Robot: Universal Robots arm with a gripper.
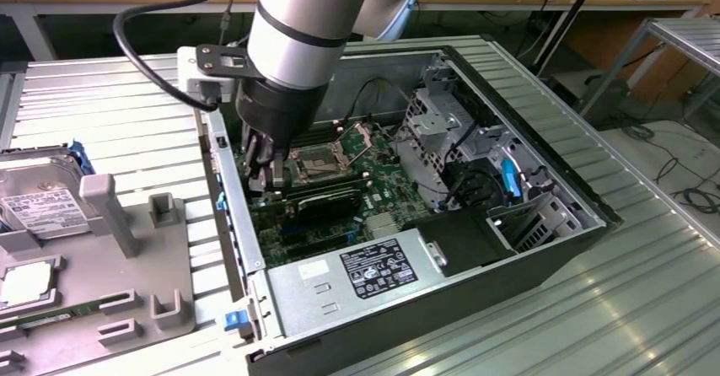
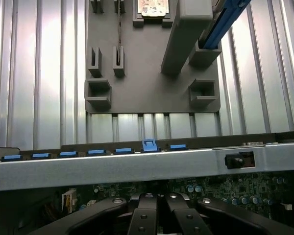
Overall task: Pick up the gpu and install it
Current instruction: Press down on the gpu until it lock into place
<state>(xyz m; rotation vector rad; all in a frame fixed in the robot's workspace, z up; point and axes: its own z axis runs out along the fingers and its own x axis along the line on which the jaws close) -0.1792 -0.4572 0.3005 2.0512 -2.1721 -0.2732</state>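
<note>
The gpu (image 1: 329,199), a dark flat card, lies across the green motherboard (image 1: 377,153) inside the open computer case (image 1: 562,174), just below the processor socket. My gripper (image 1: 265,178) reaches down into the case at the card's end nearest the exterior view's left wall. Its black fingers (image 2: 143,218) are pressed together in the wrist view, so the gripper (image 2: 158,215) is shut with nothing showing between them. Whether the fingertips touch the card is hidden by the arm.
A grey fixture tray (image 1: 141,249) lies on the ribbed metal table at the exterior view's left, with a hard drive (image 1: 40,199), a processor (image 1: 23,283) and a memory stick (image 1: 56,317). The power supply (image 1: 360,275) and drive cage (image 1: 444,127) crowd the case. The case's side rail (image 2: 137,166) carries blue clips.
</note>
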